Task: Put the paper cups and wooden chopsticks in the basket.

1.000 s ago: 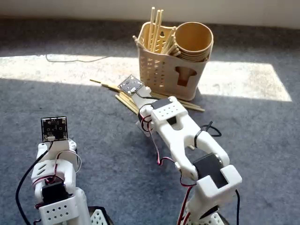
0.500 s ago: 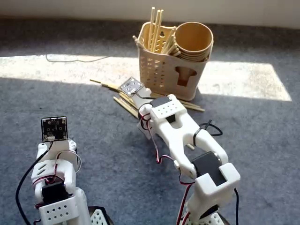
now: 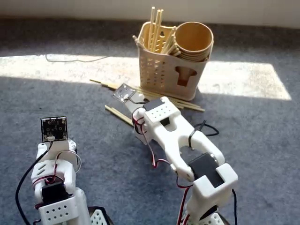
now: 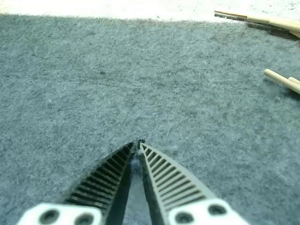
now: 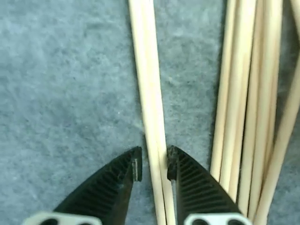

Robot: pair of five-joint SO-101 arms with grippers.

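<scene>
A cream plastic basket (image 3: 168, 75) stands at the back and holds stacked paper cups (image 3: 193, 40) and several upright wooden chopsticks (image 3: 154, 23). More chopsticks (image 3: 187, 104) lie on the grey carpet in front of it. One pair of chopsticks (image 3: 117, 115) lies apart to the left. My right gripper (image 5: 153, 164) is down on the carpet, part open around that pair (image 5: 147, 70), beside the loose bundle (image 5: 248, 93). My left gripper (image 4: 140, 145) is shut on nothing over bare carpet, with the left arm (image 3: 54, 154) at the near left and chopstick ends (image 4: 281, 80) farther off.
A thin cable (image 3: 70, 59) lies on the sunlit strip of carpet at the back left. The right arm (image 3: 187, 150) stretches diagonally across the middle. Bare carpet lies to the left of and behind the left arm.
My right gripper has shifted left and dragged one pair of chopsticks away from the bundle by the basket. The left arm has not moved.
</scene>
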